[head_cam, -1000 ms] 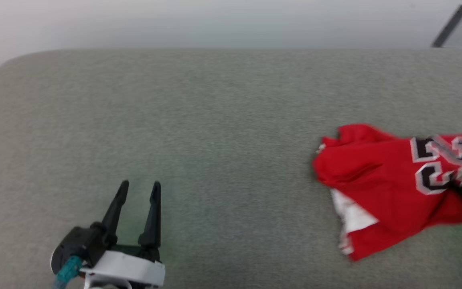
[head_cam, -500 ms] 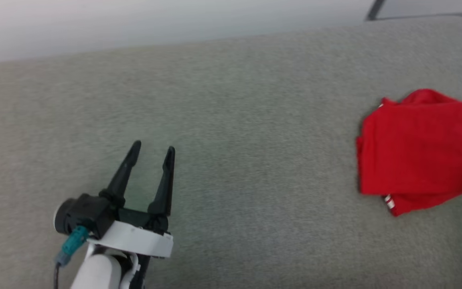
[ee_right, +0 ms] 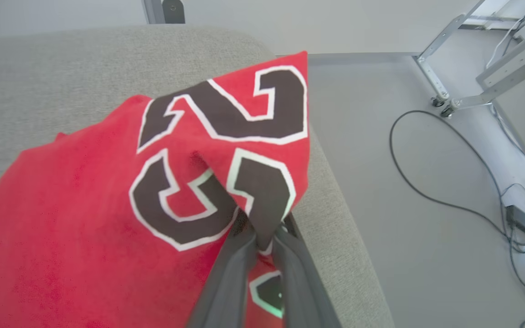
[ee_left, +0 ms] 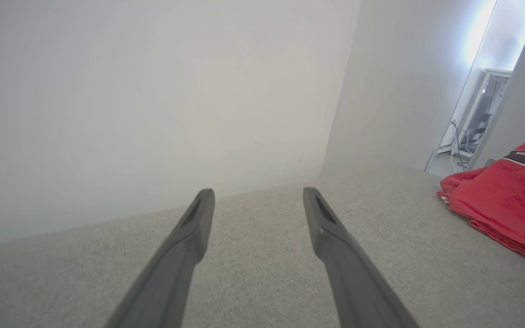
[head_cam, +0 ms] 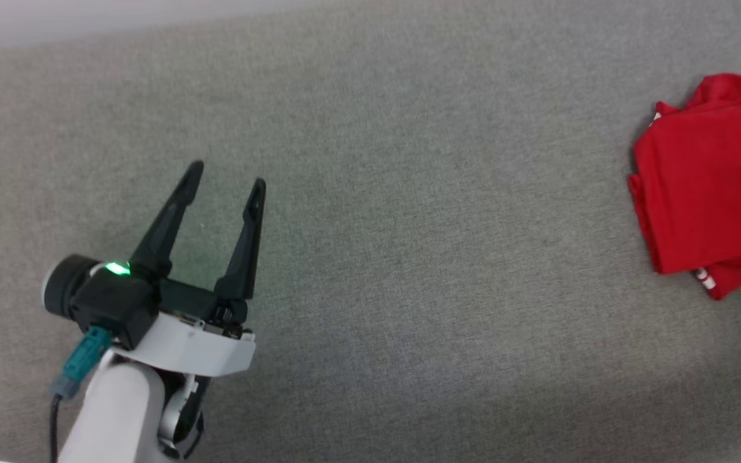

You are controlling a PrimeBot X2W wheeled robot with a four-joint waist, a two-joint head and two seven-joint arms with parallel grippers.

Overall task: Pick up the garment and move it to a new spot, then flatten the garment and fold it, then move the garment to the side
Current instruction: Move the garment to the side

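The garment (head_cam: 711,186), a red jersey with a black white-outlined number, lies folded at the right edge of the grey cushion (head_cam: 409,225) in the head view. Up close in the right wrist view, the garment (ee_right: 107,218) is pinched at a fold by my right gripper (ee_right: 262,237), which is shut on the cloth beside the number. My left gripper (head_cam: 226,177) hovers open over bare cushion far to the garment's left, with nothing between its fingers. From the left wrist view the garment (ee_left: 508,200) lies off to the right of the open left gripper (ee_left: 258,200).
The cushion's right edge (ee_right: 335,191) drops to a grey floor with a black cable (ee_right: 426,182) and a metal frame leg (ee_right: 467,91). A white wall (ee_left: 153,91) stands behind the cushion.
The head camera has swung left and down, so the garment now sits at the right edge of the view. The garment's left end has straightened into a smoother fold. Left gripper stays open.
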